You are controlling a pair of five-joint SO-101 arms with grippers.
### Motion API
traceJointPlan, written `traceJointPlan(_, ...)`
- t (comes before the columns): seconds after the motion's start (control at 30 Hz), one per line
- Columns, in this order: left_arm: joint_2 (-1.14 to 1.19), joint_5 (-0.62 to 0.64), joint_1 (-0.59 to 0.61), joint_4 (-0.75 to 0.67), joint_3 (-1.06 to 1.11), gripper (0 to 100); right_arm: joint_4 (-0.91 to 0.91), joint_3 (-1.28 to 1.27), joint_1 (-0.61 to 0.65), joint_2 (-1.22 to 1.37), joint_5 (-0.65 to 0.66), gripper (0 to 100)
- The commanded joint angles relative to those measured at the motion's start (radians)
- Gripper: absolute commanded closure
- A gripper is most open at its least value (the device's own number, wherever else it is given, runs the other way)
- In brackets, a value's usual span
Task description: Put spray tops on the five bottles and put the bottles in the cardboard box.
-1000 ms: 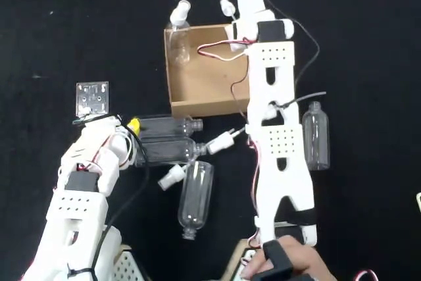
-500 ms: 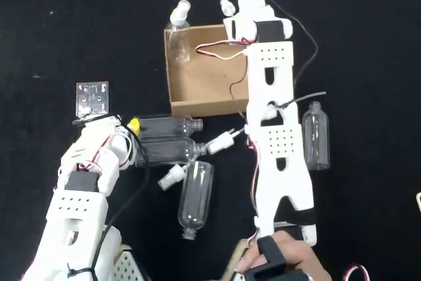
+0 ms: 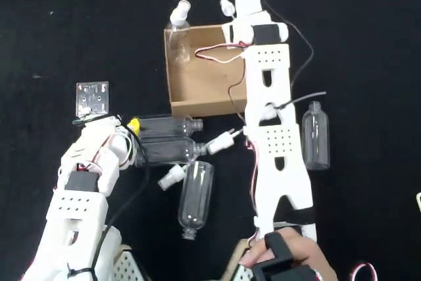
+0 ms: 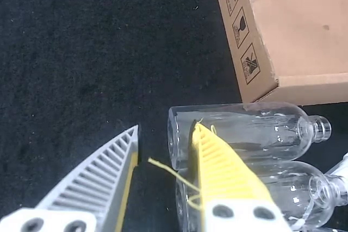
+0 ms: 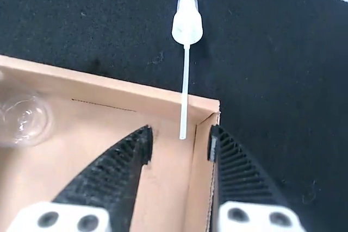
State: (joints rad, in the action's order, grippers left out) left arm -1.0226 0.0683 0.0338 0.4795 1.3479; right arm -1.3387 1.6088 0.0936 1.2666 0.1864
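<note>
The high view looks straight down from well above over the whole black table [image 3: 368, 44], with both arms' bases at its lower edge and the cardboard box [image 3: 204, 83] farther out. The left wrist view looks down from close by, past the left gripper [image 4: 166, 129], at two lying bottles [image 4: 244, 129] and the box's near corner. The right wrist view looks down from close by, past the right gripper [image 5: 179, 131], at the box's far corner and a spray top [image 5: 186, 23] beyond it, so all three views share the box.
</note>
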Motion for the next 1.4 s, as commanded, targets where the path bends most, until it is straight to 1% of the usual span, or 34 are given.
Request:
traceJointPlan(0.0,-0.012,0.002,-0.01,-0.02,-0.008,84,0.029,0.059,-0.003,-0.035,-0.017,84.6)
traceJointPlan(0.2,-0.014,0.002,-0.01,-0.017,-0.008,84,0.046,0.058,-0.003,-0.005,-0.021,85.1)
traceJointPlan(0.33,-0.015,0.002,-0.01,-0.017,-0.008,84,0.074,0.059,-0.009,0.004,-0.021,93.5)
traceJointPlan(0.4,-0.017,0.002,-0.01,-0.017,-0.008,84,0.075,0.059,-0.009,0.004,-0.021,95.6)
traceJointPlan(0.63,-0.017,0.002,-0.01,-0.017,-0.008,84,0.072,0.059,-0.011,0.004,-0.021,91.5)
traceJointPlan(1.0,-0.017,0.002,-0.01,-0.017,-0.008,84,0.106,0.05,-0.021,0.005,-0.021,91.7)
traceJointPlan(1.03,-0.017,0.002,-0.01,-0.017,-0.008,84,0.106,0.051,-0.025,0.005,-0.021,92.5)
traceJointPlan(1.1,-0.017,0.002,-0.01,-0.017,-0.008,84,0.106,0.05,-0.026,0.005,-0.021,98.0)
traceJointPlan(1.13,-0.017,0.002,-0.01,-0.017,-0.008,84,0.106,0.048,-0.028,0.005,-0.018,99.1)
traceJointPlan(1.37,-0.017,0.002,-0.007,-0.018,-0.008,84,0.103,0.051,-0.043,0.005,-0.021,98.8)
